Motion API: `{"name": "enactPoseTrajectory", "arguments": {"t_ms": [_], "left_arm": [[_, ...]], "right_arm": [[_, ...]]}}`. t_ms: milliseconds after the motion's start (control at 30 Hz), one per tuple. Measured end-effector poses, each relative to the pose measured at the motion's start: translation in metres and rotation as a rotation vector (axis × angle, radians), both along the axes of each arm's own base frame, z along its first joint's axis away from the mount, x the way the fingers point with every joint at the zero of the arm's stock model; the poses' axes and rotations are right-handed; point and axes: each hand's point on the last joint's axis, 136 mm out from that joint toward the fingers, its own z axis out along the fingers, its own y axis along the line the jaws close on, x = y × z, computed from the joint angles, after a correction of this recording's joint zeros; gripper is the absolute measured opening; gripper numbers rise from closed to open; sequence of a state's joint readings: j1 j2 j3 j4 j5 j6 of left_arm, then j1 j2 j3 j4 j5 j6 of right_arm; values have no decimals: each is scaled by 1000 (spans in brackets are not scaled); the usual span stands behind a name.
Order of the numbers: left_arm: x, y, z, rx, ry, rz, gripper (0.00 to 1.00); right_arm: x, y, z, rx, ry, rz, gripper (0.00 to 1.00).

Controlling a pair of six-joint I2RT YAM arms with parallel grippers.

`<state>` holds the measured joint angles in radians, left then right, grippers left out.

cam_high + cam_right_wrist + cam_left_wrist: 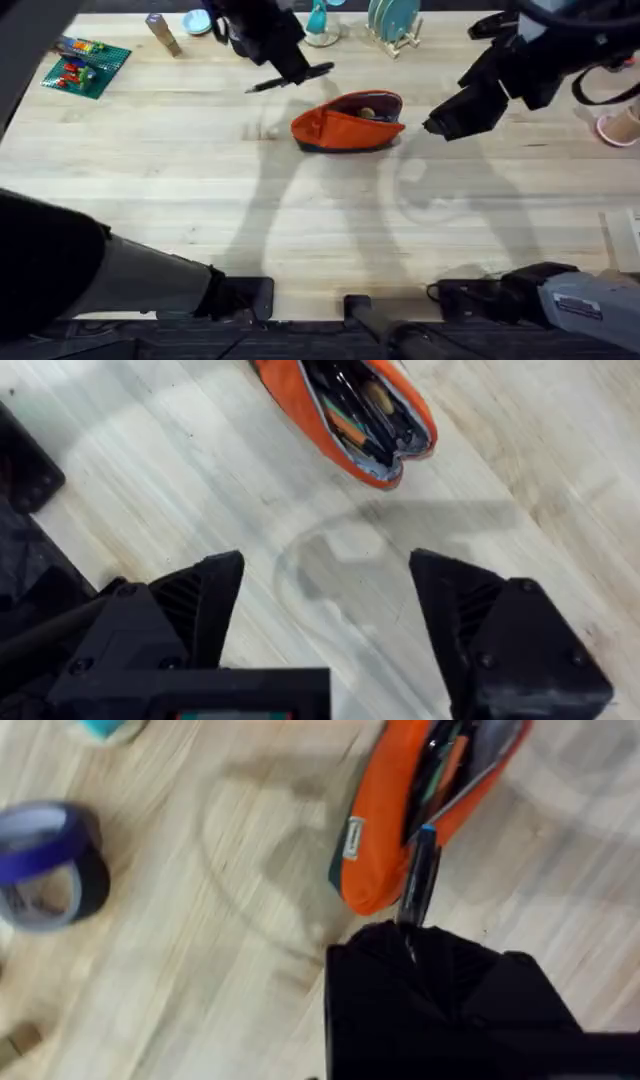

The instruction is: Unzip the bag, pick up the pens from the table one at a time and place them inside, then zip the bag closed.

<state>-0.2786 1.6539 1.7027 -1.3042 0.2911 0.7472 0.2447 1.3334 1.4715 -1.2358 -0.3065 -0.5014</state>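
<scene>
The orange pencil pouch [348, 122] lies unzipped near the middle of the butcher-block bench [300, 230], its mouth gaping; dark pen-like items already sit inside, though how many cannot be told. The left claw [290, 68] hangs just behind the pouch, clamped on a black stick pen [292, 78] held off the bench, its blue-banded tip [426, 832] pointing at the opening. The right claw [325, 620] hovers beside the pouch, spread wide and empty. Judging by this, unzipping is done; dropping this pen in and zipping shut remain.
</scene>
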Motion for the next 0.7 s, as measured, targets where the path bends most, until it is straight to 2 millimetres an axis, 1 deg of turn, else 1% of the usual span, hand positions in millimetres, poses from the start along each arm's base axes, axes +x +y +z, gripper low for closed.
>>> {"name": "enactPoseTrajectory", "arguments": {"t_ms": [200, 333, 533, 700], "left_arm": [[-11, -30, 2, -13, -33, -141, 42], [-12, -51, 7, -52, -72, -213, 42], [-11, -71, 15, -106, -116, -268, 42], [-15, -82, 17, -140, -113, -300, 42]], "right_arm": [[0, 0, 0, 0, 0, 0, 996], [0, 0, 0, 0, 0, 0, 996], [0, 0, 0, 0, 0, 0, 996], [0, 0, 0, 0, 0, 0, 996]]}}
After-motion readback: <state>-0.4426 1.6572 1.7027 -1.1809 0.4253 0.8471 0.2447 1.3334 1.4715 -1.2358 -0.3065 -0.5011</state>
